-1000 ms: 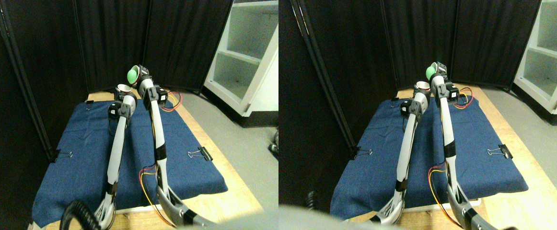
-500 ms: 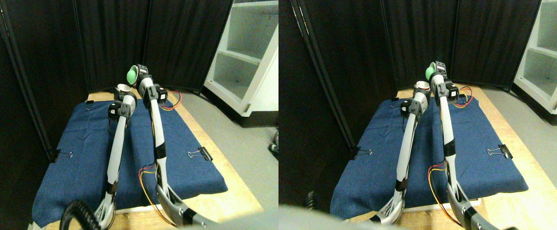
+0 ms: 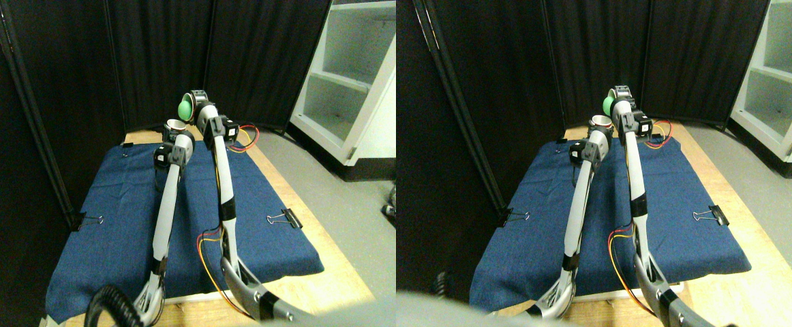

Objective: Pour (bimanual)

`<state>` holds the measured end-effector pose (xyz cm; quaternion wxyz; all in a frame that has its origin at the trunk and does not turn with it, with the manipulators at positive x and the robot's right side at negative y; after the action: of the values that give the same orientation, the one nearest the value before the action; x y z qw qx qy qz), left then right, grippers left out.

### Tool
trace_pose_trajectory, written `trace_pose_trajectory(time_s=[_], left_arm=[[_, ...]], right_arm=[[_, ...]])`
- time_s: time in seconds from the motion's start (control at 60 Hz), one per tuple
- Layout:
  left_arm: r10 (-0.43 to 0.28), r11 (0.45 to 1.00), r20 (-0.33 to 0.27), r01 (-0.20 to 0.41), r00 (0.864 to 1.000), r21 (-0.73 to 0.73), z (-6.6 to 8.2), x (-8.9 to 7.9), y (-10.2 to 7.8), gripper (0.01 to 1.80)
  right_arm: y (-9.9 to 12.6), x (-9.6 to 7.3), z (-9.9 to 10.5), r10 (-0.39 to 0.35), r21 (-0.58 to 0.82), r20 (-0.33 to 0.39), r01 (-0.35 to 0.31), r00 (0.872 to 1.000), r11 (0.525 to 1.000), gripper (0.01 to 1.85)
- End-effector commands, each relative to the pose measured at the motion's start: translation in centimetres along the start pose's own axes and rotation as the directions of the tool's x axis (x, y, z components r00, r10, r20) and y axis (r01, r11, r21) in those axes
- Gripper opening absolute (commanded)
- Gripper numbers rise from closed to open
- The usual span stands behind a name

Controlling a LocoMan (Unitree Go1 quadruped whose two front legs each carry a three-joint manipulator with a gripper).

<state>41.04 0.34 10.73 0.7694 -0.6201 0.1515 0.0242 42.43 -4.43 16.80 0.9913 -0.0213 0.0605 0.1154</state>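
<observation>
Above the blue cloth (image 3: pixel 123 225), toward twelve o'clock, a cup with a green ball in it, grasped by the right end effector (image 3: pixel 195 102), was tipped toward the white cup (image 3: pixel 176 126) grasped by the left end effector (image 3: pixel 179 136), seemingly for pouring.

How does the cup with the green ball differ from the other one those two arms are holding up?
The cup with the green ball sits higher, at the right gripper, and is tipped on its side toward the white cup. The white cup stays upright at the left gripper, its open rim facing up, just below and left of the other one. Both are small cups raised above the blue cloth.
</observation>
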Motion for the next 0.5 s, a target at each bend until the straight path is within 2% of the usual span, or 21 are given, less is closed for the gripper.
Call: trace_pose_trajectory(time_s=[0.017, 0.433, 0.5], left_arm=[[-0.039, 0.999, 0.013, 0.039, 0.999, -0.019, 0.21, 0.18, -0.63, 0.33], [-0.039, 0.999, 0.016, 0.039, 0.999, -0.024, 0.37, 0.49, -0.52, 0.33], [-0.04, 0.999, 0.018, 0.04, 0.999, -0.021, 0.3, 0.54, -0.52, 0.33]], right_arm=[[0.37, 0.58, 0.3, 0.048, -0.008, 0.036, -0.047, 0.998, 0.999, 0.33], [0.87, 0.51, 0.14, 0.031, -0.131, 0.006, -0.03, 0.999, 0.991, 0.33], [0.9, 0.41, 0.14, 0.001, -0.104, 0.004, -0.001, 1.0, 0.995, 0.33]])
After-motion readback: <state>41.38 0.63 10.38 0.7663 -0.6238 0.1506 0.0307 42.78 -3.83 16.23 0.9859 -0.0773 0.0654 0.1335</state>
